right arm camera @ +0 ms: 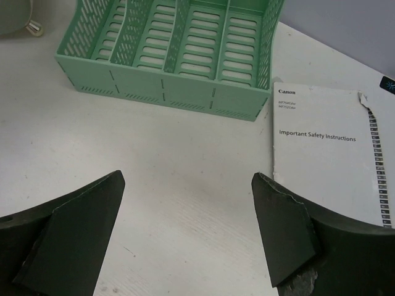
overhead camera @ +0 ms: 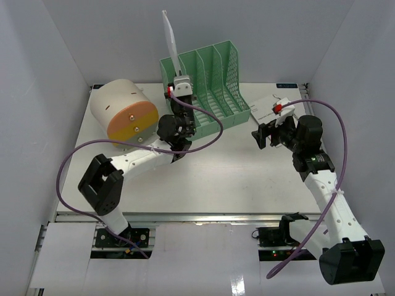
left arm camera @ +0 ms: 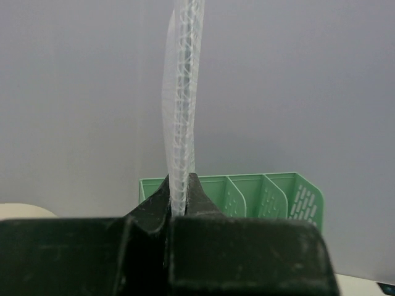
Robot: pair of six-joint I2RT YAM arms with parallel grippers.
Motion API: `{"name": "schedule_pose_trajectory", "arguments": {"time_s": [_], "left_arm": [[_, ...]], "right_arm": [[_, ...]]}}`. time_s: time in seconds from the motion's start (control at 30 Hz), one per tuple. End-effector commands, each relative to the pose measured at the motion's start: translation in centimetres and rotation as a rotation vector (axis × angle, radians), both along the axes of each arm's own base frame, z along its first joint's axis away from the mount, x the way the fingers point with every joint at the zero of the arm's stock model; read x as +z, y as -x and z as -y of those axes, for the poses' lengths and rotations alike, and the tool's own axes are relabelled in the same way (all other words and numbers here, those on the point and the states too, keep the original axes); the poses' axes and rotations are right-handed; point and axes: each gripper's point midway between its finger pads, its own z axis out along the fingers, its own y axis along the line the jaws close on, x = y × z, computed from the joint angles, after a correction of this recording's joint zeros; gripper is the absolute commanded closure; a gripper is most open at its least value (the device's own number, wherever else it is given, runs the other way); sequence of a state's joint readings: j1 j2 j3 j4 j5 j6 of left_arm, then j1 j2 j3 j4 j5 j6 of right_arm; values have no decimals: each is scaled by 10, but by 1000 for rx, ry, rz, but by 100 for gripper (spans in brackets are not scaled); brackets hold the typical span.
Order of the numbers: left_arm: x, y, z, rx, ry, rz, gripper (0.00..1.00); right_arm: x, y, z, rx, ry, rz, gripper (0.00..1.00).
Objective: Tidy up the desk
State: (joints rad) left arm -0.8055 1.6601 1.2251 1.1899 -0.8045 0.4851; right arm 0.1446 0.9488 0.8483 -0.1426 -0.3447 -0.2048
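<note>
My left gripper (overhead camera: 179,77) is shut on a thin translucent white mesh pouch (overhead camera: 170,37), held upright edge-on over the left end of the green mesh file rack (overhead camera: 213,86). In the left wrist view the pouch (left arm camera: 182,111) rises from between the closed fingers (left arm camera: 199,196), with the rack (left arm camera: 259,194) behind. My right gripper (overhead camera: 266,134) is open and empty above the white desk (overhead camera: 234,179), just left of a white Canon safety booklet (right arm camera: 324,154). The booklet also shows in the top view (overhead camera: 268,110).
A large cream cylinder with a yellow and orange end face (overhead camera: 123,112) lies at the back left of the desk. The file rack also shows in the right wrist view (right arm camera: 173,49). White walls enclose the desk on three sides.
</note>
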Motion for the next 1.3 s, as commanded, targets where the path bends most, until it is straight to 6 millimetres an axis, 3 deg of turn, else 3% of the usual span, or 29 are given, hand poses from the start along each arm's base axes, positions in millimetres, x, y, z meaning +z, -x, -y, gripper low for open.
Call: {"name": "schedule_pose_trajectory", "arguments": {"time_s": [0.0,0.23,0.5,0.7,0.8,1.27], "left_arm": [[42,8,-15,101,36,118,100],[22,-30,0,148,-26,89,100],[-24,-75,-10,115,-13,-7,100],[-53,-90,-6,56,-19,-23,100],[-78,-100,-6,50,-11,-49,100],[-159,-114,-3,34,-11,-121,100]], "right_arm": [[14,-4,-1,-7,-70,96,10],[7,-3,9,-32,-68,103,10],[1,-2,11,-29,-75,91,10],[-6,-4,13,-33,-72,78,10],[-10,-5,14,-36,-70,68,10],[-17,-5,15,-25,-76,47,10]]}}
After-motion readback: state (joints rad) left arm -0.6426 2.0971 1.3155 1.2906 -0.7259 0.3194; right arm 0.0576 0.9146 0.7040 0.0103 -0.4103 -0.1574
